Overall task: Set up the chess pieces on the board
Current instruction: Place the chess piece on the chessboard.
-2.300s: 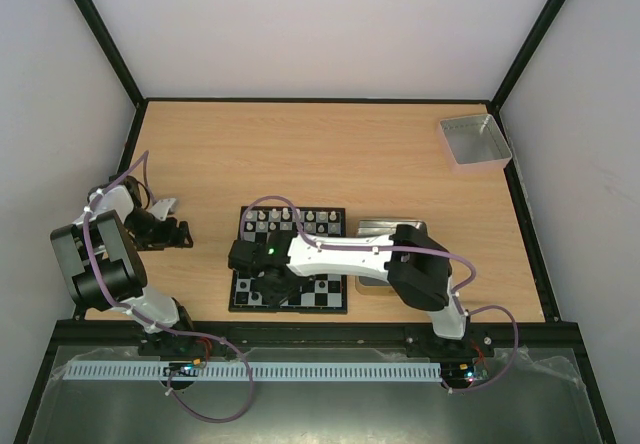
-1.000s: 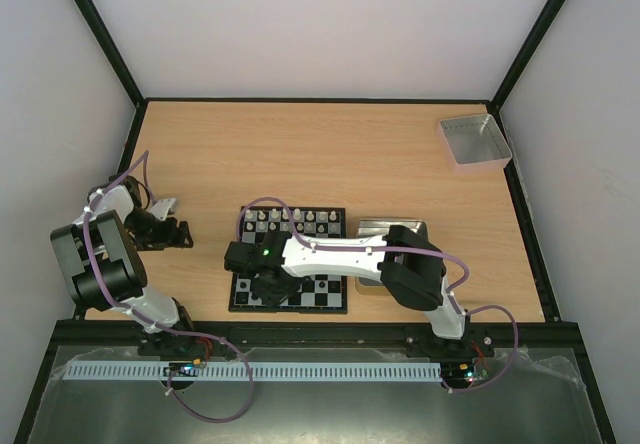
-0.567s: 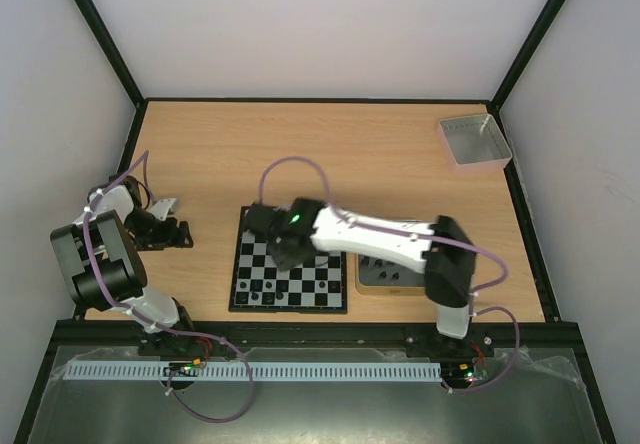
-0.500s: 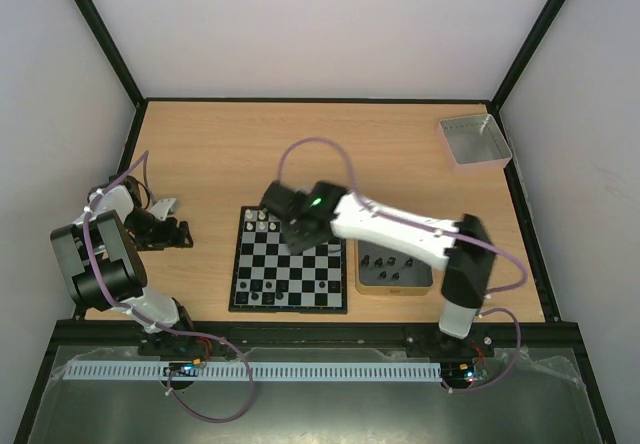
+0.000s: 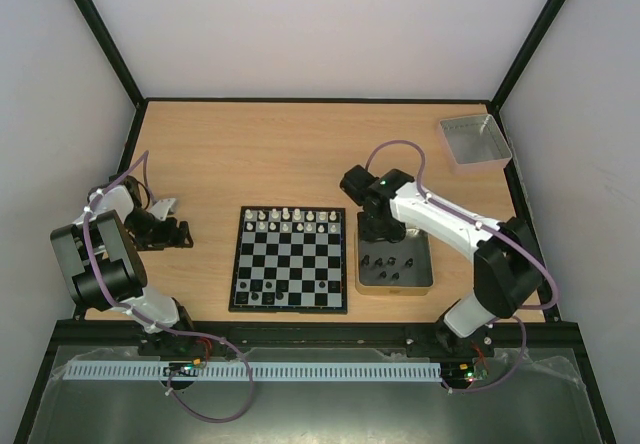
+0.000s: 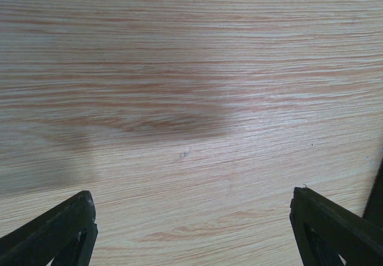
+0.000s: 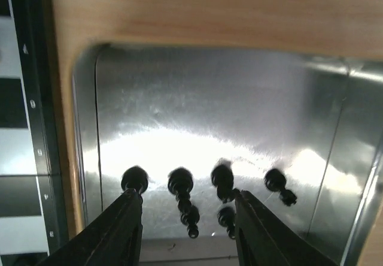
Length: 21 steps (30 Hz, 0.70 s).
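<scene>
The board (image 5: 290, 259) lies at the table's middle, with white chess pieces (image 5: 290, 219) along its two far rows and a few black ones (image 5: 257, 290) at its near left corner. To its right, several black pieces (image 5: 386, 262) lie in the metal tin (image 5: 420, 254). My right gripper (image 5: 378, 232) hangs over the tin's far end. In the right wrist view it (image 7: 188, 203) is open, with black pieces (image 7: 179, 182) on the tin floor (image 7: 227, 98) between the fingers and nothing gripped. My left gripper (image 5: 183, 232) rests far left, open over bare wood (image 6: 191, 218).
A grey square tray (image 5: 475, 142) stands at the far right corner. The board's edge (image 7: 18, 158) shows just left of the tin in the right wrist view. Black frame posts line the table's sides.
My right arm has swung from the board's near left part across to the tin on the right, and its jaws have opened wider. The left arm has not moved.
</scene>
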Each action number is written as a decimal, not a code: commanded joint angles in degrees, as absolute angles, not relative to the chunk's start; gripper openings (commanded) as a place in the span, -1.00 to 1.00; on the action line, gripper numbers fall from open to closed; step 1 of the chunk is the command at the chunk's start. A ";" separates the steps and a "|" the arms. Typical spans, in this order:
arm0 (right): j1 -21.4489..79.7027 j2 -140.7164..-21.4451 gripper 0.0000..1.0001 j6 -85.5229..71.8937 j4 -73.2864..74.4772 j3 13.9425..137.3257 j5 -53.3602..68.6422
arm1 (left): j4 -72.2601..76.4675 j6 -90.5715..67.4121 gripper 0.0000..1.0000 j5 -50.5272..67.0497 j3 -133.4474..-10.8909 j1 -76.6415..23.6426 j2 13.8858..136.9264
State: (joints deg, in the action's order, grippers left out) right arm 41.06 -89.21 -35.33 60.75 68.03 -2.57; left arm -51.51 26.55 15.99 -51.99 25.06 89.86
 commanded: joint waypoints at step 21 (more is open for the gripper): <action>73.20 -114.88 -0.50 -32.35 64.54 100.48 6.28 | -52.21 26.54 0.77 15.88 -51.33 25.28 89.74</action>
State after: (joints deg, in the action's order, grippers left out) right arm 72.34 -111.92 -34.41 61.49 94.50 6.48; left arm -51.48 26.55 15.62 -51.99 25.06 89.86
